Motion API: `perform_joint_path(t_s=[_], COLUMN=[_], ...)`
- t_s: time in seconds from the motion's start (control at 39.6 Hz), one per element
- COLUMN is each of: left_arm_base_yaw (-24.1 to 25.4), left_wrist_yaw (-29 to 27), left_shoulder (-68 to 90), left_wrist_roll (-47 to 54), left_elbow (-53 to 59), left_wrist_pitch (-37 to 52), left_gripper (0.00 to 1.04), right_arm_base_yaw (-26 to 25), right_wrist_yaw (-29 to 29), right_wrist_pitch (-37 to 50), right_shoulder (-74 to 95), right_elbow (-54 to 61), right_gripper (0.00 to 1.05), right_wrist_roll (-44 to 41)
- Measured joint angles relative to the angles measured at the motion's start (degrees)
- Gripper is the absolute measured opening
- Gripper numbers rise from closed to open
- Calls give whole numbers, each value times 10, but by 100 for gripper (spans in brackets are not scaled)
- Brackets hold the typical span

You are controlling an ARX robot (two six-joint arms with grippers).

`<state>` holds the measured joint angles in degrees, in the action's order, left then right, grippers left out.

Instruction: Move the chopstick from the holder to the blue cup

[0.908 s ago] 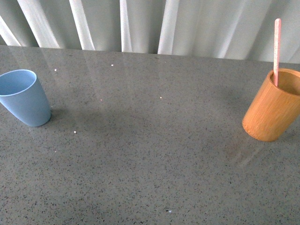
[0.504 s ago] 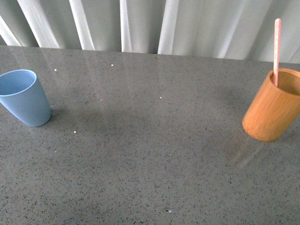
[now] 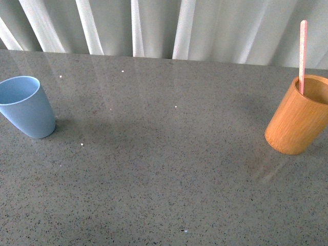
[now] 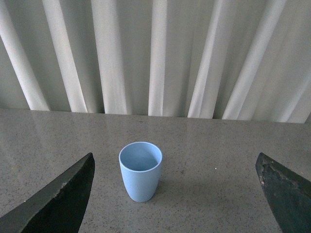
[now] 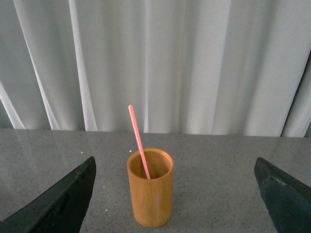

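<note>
The blue cup [image 3: 26,106] stands upright and empty at the table's left edge; it also shows in the left wrist view [image 4: 140,171]. The orange-brown holder [image 3: 300,116] stands at the right edge, and in the right wrist view [image 5: 150,194]. A pink-red chopstick [image 3: 303,51] stands in it, leaning on the rim, also seen in the right wrist view [image 5: 137,138]. My left gripper [image 4: 175,194] is open, back from the cup, fingers [image 4: 58,201] wide apart. My right gripper [image 5: 175,194] is open, back from the holder. Neither arm shows in the front view.
The grey speckled table [image 3: 164,169] stretches between the cup and the holder. White pleated curtains [image 3: 164,25] hang behind its far edge.
</note>
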<state>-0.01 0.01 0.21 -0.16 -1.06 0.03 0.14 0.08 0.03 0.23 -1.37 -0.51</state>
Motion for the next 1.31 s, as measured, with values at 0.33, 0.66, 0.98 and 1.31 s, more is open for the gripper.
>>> perform_joint_path(t_s=[0.33,0.66,0.98,1.31], left_arm_base_yaw=[0,18,123,102], left_wrist_yaw=[0,-168,0,-56], left_shoulder=[0,200,598,864], left_wrist_roll=[0,-64,-6,17], left_elbow=[0,-57,-342,-545], left_wrist_pitch=[0,8,-91,-148], left_gripper=[98,98,98,98], right_arm_base_yaw=[0,0,0,0], right_wrist_yaw=[0,0,0,0], right_wrist_pitch=[0,0,0,0], right_shoulder=[0,0,0,0], right_elbow=[0,0,0,0], right_gripper=[95,95,95,95], right_wrist_roll=[0,0,0,0])
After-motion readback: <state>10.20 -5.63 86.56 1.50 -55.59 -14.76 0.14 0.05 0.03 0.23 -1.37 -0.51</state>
